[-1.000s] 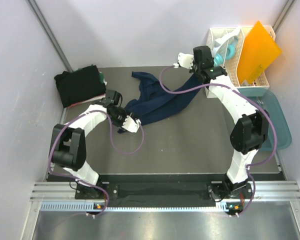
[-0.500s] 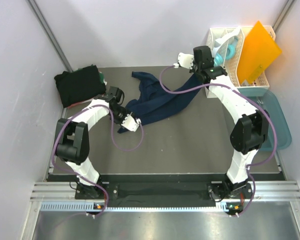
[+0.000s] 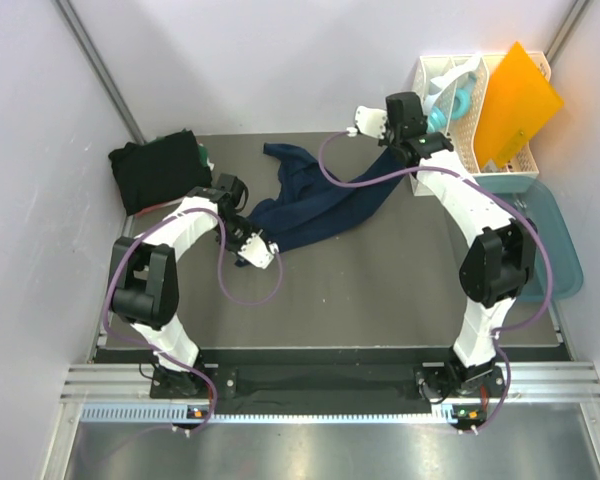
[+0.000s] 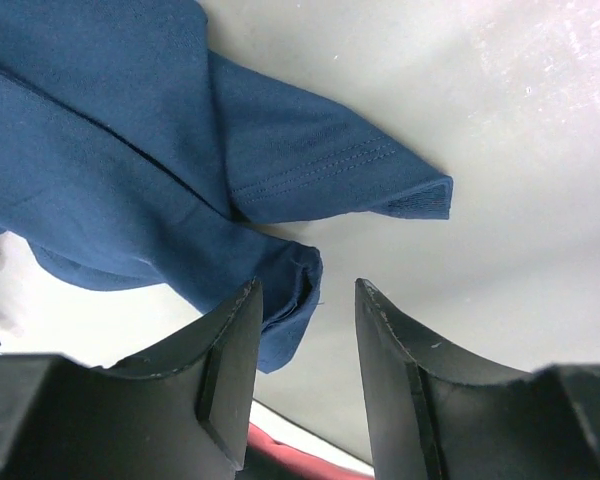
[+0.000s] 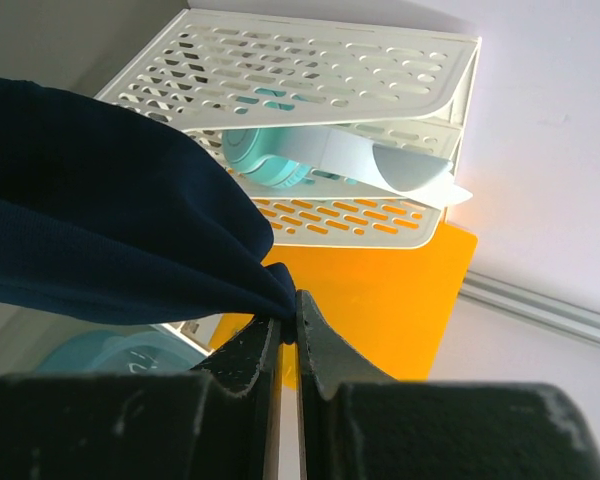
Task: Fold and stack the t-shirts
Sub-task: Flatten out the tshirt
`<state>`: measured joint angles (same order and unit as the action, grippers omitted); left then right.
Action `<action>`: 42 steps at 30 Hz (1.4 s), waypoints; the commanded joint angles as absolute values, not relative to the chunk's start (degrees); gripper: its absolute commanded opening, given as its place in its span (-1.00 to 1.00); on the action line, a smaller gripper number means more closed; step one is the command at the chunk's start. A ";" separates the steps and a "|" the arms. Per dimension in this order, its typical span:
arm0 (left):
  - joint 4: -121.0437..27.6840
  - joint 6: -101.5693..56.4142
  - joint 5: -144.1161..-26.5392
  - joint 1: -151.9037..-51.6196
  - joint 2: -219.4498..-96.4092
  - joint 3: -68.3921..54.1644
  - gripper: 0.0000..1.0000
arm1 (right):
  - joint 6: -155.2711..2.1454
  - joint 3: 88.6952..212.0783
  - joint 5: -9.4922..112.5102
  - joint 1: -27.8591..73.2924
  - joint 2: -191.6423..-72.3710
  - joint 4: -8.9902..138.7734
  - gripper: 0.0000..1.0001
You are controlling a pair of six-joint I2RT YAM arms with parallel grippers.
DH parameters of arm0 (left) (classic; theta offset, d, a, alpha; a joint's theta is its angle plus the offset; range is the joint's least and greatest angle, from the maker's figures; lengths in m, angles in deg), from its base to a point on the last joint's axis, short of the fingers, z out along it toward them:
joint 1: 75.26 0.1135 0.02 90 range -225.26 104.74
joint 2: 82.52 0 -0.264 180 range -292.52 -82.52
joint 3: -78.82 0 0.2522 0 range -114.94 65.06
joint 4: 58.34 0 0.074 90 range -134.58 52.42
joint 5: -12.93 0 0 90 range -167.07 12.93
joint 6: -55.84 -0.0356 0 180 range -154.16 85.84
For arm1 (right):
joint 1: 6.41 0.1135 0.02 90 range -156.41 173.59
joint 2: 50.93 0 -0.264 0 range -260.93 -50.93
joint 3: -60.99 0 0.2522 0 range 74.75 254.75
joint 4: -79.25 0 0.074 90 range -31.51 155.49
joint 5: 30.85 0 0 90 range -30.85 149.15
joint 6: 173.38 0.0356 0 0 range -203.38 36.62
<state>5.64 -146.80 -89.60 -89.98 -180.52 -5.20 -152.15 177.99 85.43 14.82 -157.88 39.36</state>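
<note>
Spanning the space under both arms: dark grey surface, with bare room on the near side of the left fingers and between the two arms. Draped across its far half: navy t-shirt. One end raised and pinched in the right fingers, closed tight on a fold of cloth. The rest trailing down, rumpled, as far as the left fingers.

Tucked at the surface's right edge, to the right of the right fingers: teal tub. Piled in the far left corner, beyond the left fingers and apart from the navy cloth: black t-shirts. Standing just beyond the right fingers, very close: white slotted rack, with an orange sheet leaning in it.

Left fingers parted about halfway, gripping nothing, low over the shirt's near edge. In the gap, a folded hem corner, nearer one finger than the other; contact unclear. Just past the fingertips, a stitched sleeve ending on bare surface.
</note>
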 commanded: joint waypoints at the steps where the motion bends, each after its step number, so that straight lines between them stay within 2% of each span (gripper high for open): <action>1: 8.25 -149.47 -91.12 -90.03 -179.99 -6.22 -0.06 | -151.32 181.28 85.87 14.86 -158.42 42.11 -0.94; 5: 8.25 -150.26 -92.27 -90.03 -181.40 -6.49 -0.07 | -151.40 181.36 85.87 14.77 -158.50 42.11 -0.94; 9: 8.42 -150.08 -91.92 -90.20 -182.72 -6.93 -0.24 | -151.58 181.63 85.96 14.77 -158.77 42.20 -0.94; 18: 7.63 -150.17 -90.34 -90.38 -185.00 -7.37 -0.29 | -151.49 181.89 85.87 14.77 -158.68 41.93 -0.94; 22: 5.79 -149.73 -89.99 -90.38 -185.35 -7.28 -0.53 | -151.14 181.37 85.87 14.77 -158.16 41.76 -0.94; 23: 5.26 -149.56 -89.99 -90.38 -185.44 -7.19 -1.00 | -151.14 181.19 85.96 14.86 -157.98 41.84 -0.94; 32: 3.33 -144.56 -92.09 -90.64 -183.43 -10.78 -1.00 | -151.49 179.43 86.04 14.68 -156.22 41.93 -0.97; 38: -1.77 -121.90 -95.17 -90.64 -181.67 -24.84 -1.00 | -151.49 177.41 86.04 14.16 -153.94 42.02 -1.00; 42: -8.18 -107.57 -89.92 -90.64 -179.56 -29.25 -1.00 | -151.41 177.32 86.39 13.02 -152.79 42.55 -1.00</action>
<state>-0.79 -124.35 -91.72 -90.42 -184.61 -24.96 -152.19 177.10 85.41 14.26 -157.66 39.31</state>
